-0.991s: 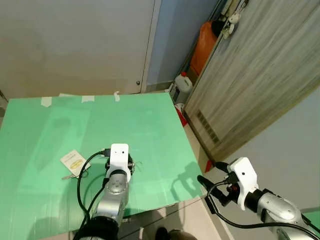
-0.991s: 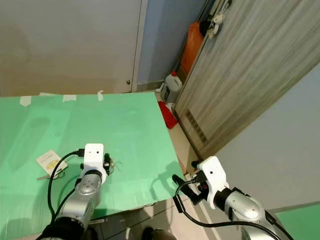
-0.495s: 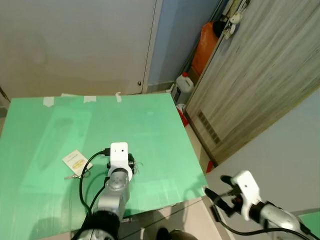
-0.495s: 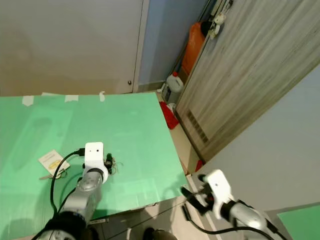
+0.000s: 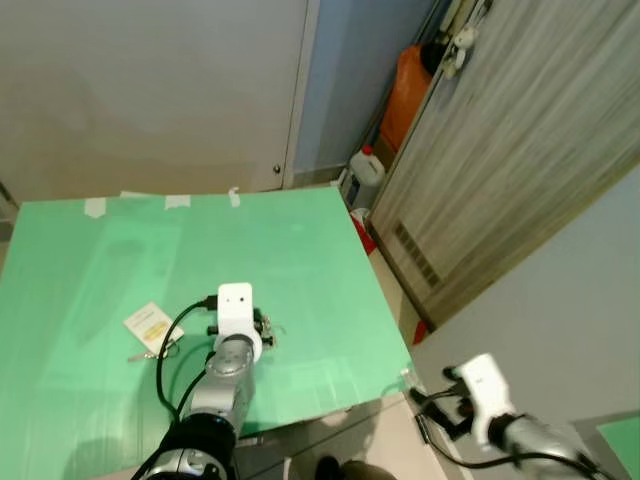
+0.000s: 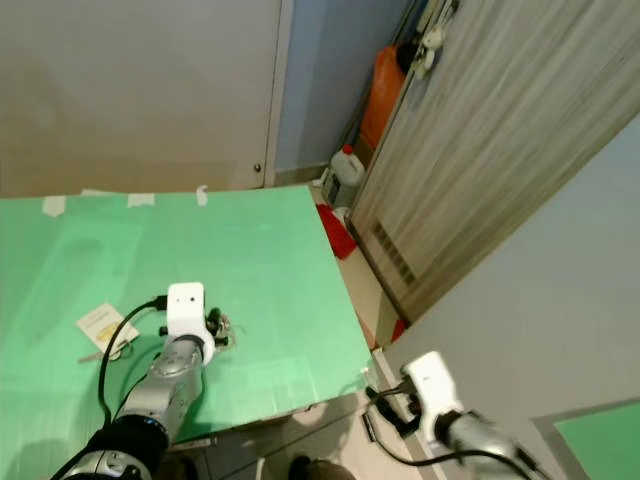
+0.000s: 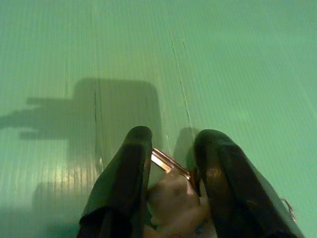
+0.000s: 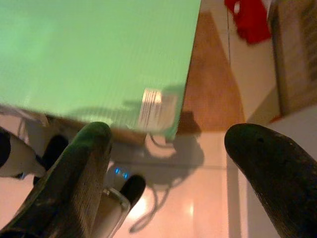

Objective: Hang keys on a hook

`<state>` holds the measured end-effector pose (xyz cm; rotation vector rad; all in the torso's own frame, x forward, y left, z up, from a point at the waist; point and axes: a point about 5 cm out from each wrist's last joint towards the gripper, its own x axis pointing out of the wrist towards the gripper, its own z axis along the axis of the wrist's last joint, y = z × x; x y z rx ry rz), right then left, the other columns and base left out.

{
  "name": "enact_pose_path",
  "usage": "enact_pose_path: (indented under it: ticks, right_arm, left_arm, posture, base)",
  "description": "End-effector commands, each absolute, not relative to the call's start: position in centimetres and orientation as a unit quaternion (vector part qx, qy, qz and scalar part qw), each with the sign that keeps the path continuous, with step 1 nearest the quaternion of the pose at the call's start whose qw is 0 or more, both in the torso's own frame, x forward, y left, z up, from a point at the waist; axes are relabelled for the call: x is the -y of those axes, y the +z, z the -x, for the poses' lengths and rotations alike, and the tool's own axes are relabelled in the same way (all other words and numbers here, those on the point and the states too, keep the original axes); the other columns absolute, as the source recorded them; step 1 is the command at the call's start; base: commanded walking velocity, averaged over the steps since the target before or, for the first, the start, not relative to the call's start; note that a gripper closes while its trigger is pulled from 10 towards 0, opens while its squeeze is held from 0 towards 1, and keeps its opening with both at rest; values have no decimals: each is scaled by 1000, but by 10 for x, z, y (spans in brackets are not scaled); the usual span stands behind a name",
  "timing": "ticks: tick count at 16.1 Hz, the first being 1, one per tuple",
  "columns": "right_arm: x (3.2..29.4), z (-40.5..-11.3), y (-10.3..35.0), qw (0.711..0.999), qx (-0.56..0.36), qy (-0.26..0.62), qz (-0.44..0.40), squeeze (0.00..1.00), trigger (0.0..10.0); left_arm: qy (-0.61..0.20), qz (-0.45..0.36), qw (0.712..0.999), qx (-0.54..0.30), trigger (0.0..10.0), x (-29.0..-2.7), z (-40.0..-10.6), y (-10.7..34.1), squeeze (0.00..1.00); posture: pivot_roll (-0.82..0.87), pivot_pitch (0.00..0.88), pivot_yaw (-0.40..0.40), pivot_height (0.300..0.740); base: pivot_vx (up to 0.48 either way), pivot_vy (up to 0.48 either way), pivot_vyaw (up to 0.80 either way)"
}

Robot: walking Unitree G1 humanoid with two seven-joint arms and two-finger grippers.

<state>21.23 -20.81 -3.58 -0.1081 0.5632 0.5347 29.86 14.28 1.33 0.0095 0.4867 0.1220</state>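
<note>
A card (image 5: 151, 324) lies on the table (image 5: 300, 260), left of the left claw (image 5: 262, 329); a jug (image 5: 367, 165) stands beyond.

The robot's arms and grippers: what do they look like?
Both arms are silver metal tubes with a white block at the wrist. A black cable loops beside the left gripper and the right gripper. Each has two long, rounded black fingers.

Keys (image 7: 171, 191), pinched between black fingers (image 7: 124, 183), rest on green table (image 5: 300, 250).
</note>
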Motion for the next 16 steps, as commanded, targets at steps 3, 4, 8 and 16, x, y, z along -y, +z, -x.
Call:
enact_pose_path:
  ticks: [3,4,8,16]
  right_arm:
    - [208,-207,-45,922,-297,241,61,0,10000]
    - [199,-216,-43,926,-286,241,55,0,10000]
    - [158,-259,-4,941,-159,295,42,0,10000]
    - [118,-292,98,938,-30,344,32,0,10000]
  left_arm:
    - [26,-51,969,-242,0,-143,-296,11,0]
    - [15,-49,976,-210,0,-144,-307,27,0]
    - [16,-49,992,-115,0,-147,-323,69,0]
    - [32,-91,990,-99,10000,-157,-306,79,1000]
  posture:
    - [-100,135,-171,740]
    - [-62,105,-158,740]
    - [24,49,-152,740]
    - [82,39,-183,740]
  base:
    - [0,0,0]
    - [0,0,0]
    - [0,0,0]
    - [0,0,0]
